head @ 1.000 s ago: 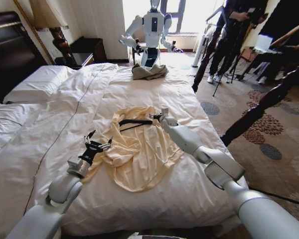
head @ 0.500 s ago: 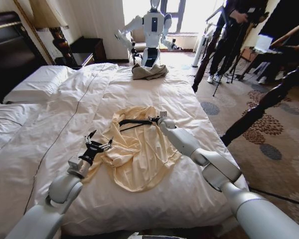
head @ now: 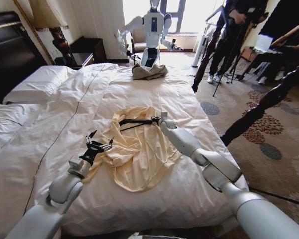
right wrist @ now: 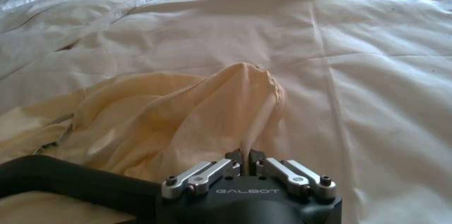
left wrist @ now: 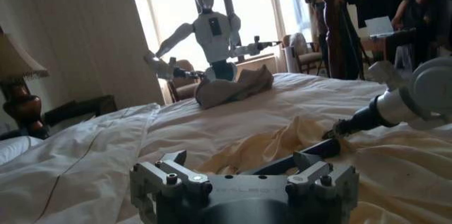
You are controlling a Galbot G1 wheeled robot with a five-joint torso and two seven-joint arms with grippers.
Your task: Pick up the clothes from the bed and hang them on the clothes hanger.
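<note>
— Progress: barely begun; clothes point(head: 134, 152) spread crumpled on bed point(head: 189, 89), clothes hanger point(head: 134, 122) lying across the collar end, not threaded in

— And grippers?

— Right gripper point(head: 157, 119) clamped on a fold of the cloth, beside the hanger's end; left gripper point(head: 99, 144) spread wide, empty, just beside the garment's near-left edge

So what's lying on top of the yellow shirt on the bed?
A black clothes hanger lies across the shirt's upper part, the right gripper at one end. Whether its other end tucks under the cloth is unclear.
</note>
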